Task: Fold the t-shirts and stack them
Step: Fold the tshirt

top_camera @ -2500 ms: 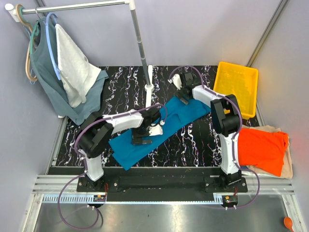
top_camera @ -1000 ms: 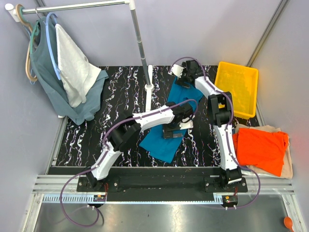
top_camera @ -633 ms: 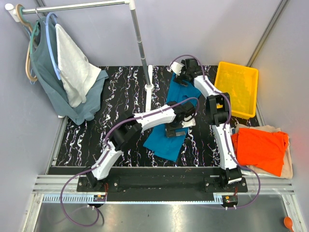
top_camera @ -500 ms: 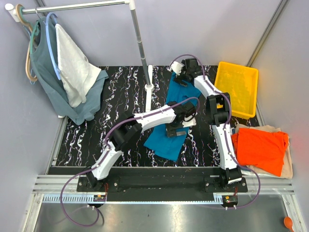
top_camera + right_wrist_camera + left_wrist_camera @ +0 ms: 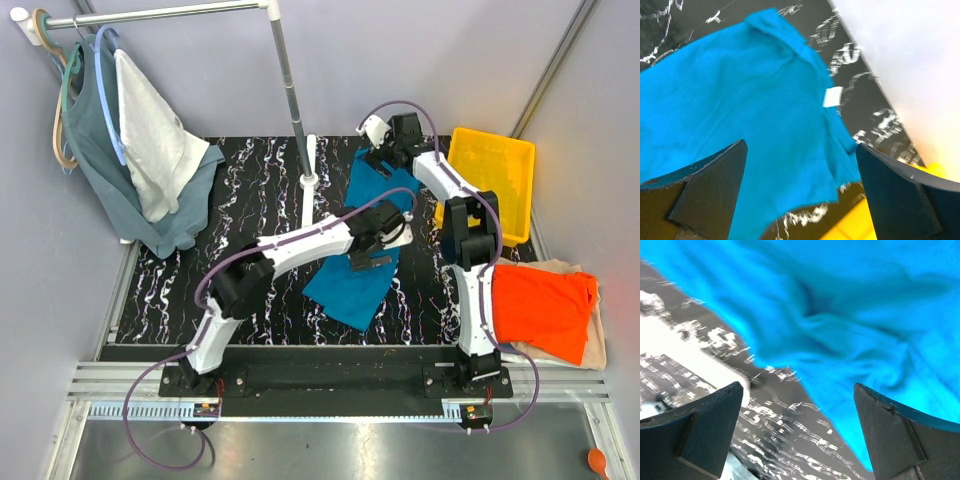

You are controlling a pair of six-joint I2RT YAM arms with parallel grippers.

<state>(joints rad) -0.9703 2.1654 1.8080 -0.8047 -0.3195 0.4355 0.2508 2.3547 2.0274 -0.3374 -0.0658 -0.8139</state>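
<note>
1. Hangers on the far-left rail carry a grey-green sleeveless top (image 5: 90, 150) and a white cloth (image 5: 150, 130); neither belongs to the stack.
2. Middle of the black marbled tabletop (image 5: 250, 190): the teal-blue short-sleeved cloth t-shirt (image 5: 345, 290) lies as a narrow, rumpled band. Its long axis runs from near-left to far-right.
3. Left gripper (image 5: 368, 258) hovers over the middle of that band, jaws spread wide with nothing between them. Its wrist view shows creased teal cloth below and bare table past the shirt's edge.
4. Right gripper (image 5: 384, 162) hangs over the shirt's far end, likewise released and empty. Its wrist view shows a shirt corner and a small white label (image 5: 832, 96).
5. Judgement: the shirt's near end lies near-left of the left gripper, so that arm is better placed to take it. The right arm is nearer the far end, which suits a fold across the long axis.
6. Yellow plastic bin (image 5: 490, 175) stands at the far right, just beside the right arm.
7. Near right, the bright orange folded t-shirt (image 5: 540, 305) rests on a cream one (image 5: 597, 345), probably where the teal shirt goes.
</note>
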